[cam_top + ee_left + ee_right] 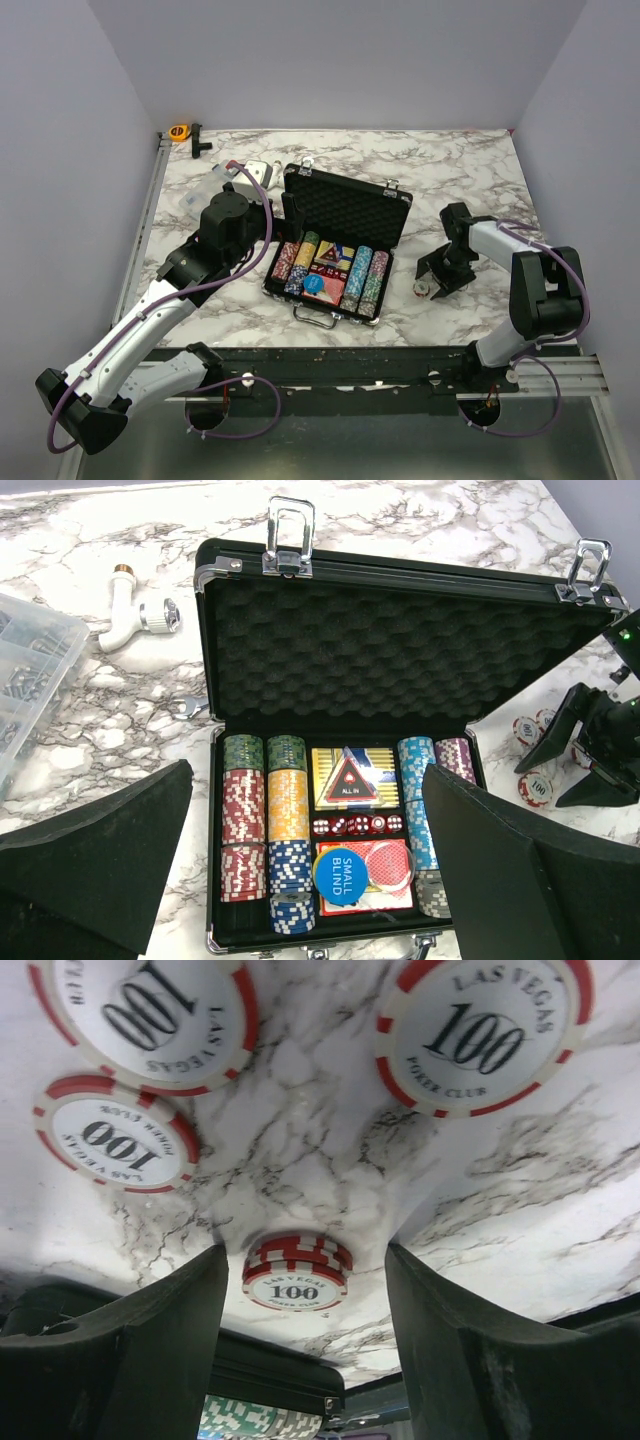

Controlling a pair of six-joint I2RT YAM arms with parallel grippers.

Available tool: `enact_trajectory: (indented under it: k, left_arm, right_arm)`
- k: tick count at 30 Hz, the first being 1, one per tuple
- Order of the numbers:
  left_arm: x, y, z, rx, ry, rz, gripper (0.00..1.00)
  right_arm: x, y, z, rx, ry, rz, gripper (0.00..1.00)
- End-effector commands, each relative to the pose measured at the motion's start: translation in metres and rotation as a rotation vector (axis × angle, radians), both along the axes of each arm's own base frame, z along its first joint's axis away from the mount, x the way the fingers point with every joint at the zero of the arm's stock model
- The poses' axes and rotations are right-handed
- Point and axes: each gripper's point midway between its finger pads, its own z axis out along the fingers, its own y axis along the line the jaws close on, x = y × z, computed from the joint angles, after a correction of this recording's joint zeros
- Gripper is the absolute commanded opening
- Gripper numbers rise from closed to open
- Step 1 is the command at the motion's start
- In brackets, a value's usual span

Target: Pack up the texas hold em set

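**Counter:** marble, and it carries the whole set.

**Briefcase:** sits at mid-counter between the two arms.
- It is open, with the foam-lined lid standing up on the far side and the handle facing the arm bases.
- Its long axis runs left to right, slightly skewed, with the right end nearer the bases.
- The chip rows lie front to back inside, either side of the red card deck.

**Left tool:** spread wide and holding nothing. It hangs over the left end of the case.

**Right tool:** lowered to the counter, right of the case. Its fingers stand apart on either side of a small chip stack, with a gap visible on each side, so there is no grip any more.

**Loose chips:** three more lie flat and face up just beyond the stack, two of them touching and the third apart.

**Step in hand (judged):** gathering the stray chips into a stack on the counter.

**Next move (judged):** leave the stack on the counter and move right to pick up another loose chip. The chip lies flat, so a level grip matters.
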Motion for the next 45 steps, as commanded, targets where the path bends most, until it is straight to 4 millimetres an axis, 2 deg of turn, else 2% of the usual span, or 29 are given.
enact_trajectory:
  k: [1, 6, 10, 12, 14, 18, 24, 32, 36, 45]
  left_arm:
    - [-0.004, -0.004, 0.014, -0.024, -0.019, -0.023, 0.97]
    - [-0.003, -0.003, 0.013, -0.020, -0.018, -0.019, 0.97]
    - [-0.002, -0.004, 0.012, -0.018, -0.015, -0.020, 0.97]
    - [-0.002, -0.004, 0.012, -0.019, -0.015, -0.021, 0.97]
    - [-0.003, -0.005, 0.012, -0.021, -0.015, -0.024, 0.97]
    - [-0.004, -0.004, 0.012, -0.021, -0.014, -0.026, 0.98]
    - [-0.004, -0.004, 0.013, -0.023, -0.018, -0.023, 0.97]
    - [-0.004, -0.004, 0.012, -0.022, -0.016, -0.024, 0.97]
    - [-0.003, -0.004, 0.012, -0.021, -0.014, -0.024, 0.97]
    - [-0.002, -0.004, 0.010, -0.014, -0.011, -0.021, 0.97]
  right_arm:
    - [0.027, 0.003, 0.002, -0.002, -0.107, 0.037, 0.69]
    - [0.041, -0.010, 0.031, -0.072, -0.227, 0.108, 0.79]
    - [0.034, -0.033, 0.050, -0.157, -0.263, 0.133, 0.90]
    - [0.030, -0.047, 0.052, -0.170, -0.272, 0.153, 0.90]
    - [0.024, -0.064, 0.048, -0.160, -0.264, 0.135, 0.90]
    - [0.019, -0.088, 0.037, -0.113, -0.257, 0.115, 0.84]
    - [0.008, -0.094, 0.016, -0.086, -0.108, 0.166, 0.73]
    - [0.004, -0.093, 0.005, -0.081, -0.092, 0.160, 0.65]
    - [0.003, -0.100, -0.002, -0.116, -0.064, 0.161, 0.60]
    - [0.006, -0.102, -0.010, -0.118, -0.040, 0.167, 0.58]
